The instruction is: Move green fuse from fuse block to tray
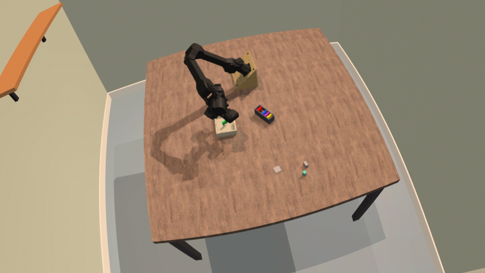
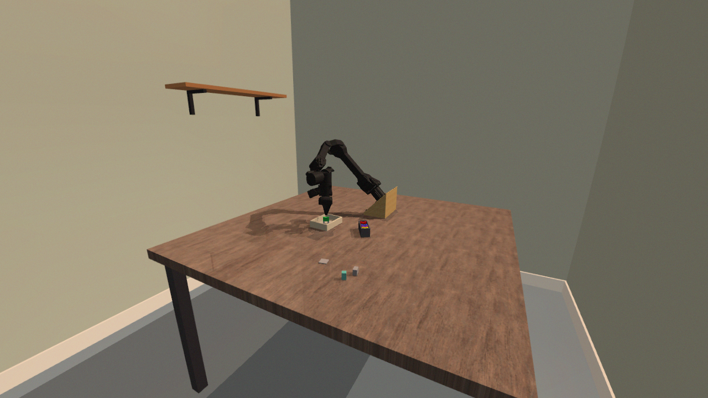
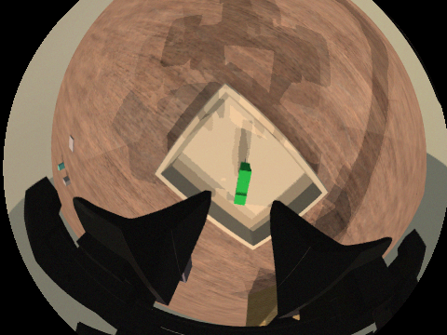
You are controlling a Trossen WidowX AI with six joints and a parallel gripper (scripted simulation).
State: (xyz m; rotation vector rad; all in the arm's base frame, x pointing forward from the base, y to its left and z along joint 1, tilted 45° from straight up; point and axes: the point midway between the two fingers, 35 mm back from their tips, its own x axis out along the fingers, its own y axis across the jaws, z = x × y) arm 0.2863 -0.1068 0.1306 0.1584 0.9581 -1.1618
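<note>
Releasing the fuse over the tray with parted fingers

Spreading apart, the black fingers grasp nothing; the small green block-shaped fuse (image 3: 242, 184) sits inside the shallow cream square tray (image 3: 186, 158), apart from both tips. It appears upright, long axis roughly vertical and top toward the wrist camera, though a slight lean cannot be excluded. Best to lift straight up, staying well away from the dark rectangular fuse block (image 1: 264, 113) with coloured fuses on the brown wooden desk (image 1: 271, 190).
</note>
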